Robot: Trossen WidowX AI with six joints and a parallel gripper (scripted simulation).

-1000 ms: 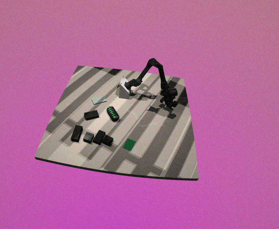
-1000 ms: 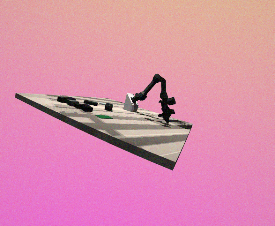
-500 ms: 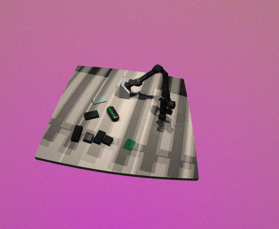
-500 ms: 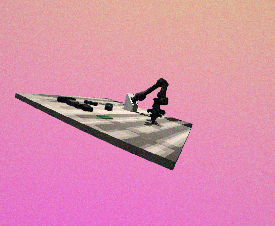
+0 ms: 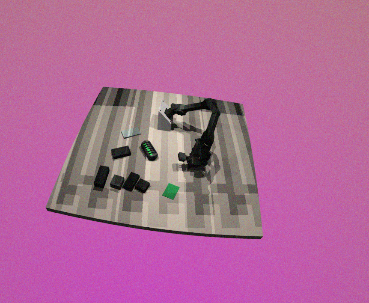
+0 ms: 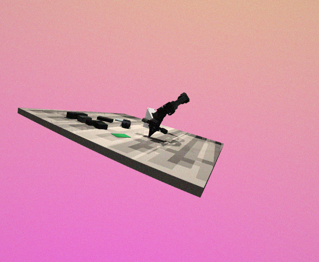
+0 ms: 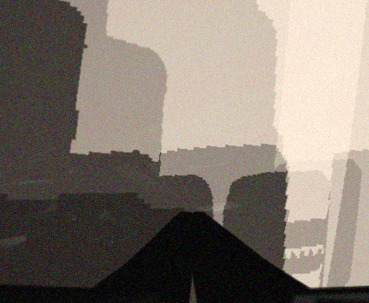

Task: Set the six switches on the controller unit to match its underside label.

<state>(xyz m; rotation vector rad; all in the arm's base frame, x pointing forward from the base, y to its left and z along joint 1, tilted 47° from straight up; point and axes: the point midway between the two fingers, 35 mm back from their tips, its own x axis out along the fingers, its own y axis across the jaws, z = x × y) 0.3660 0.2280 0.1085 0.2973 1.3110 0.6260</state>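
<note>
The dark controller unit, long with rounded ends, lies on the bench with its switch side up. Green switch ends show in the top view, but are too small to read one by one. Its underside label is hidden. My gripper is shut and empty, pointing down low over the bench. It is well to the right of the unit in the top view and not touching it. The wrist view shows only patterned bench and shadows beyond the closed fingertips.
A green plate lies in front of the gripper. Several dark blocks stand front left. A black block and a pale plate lie left of the unit. The arm's grey mount is behind.
</note>
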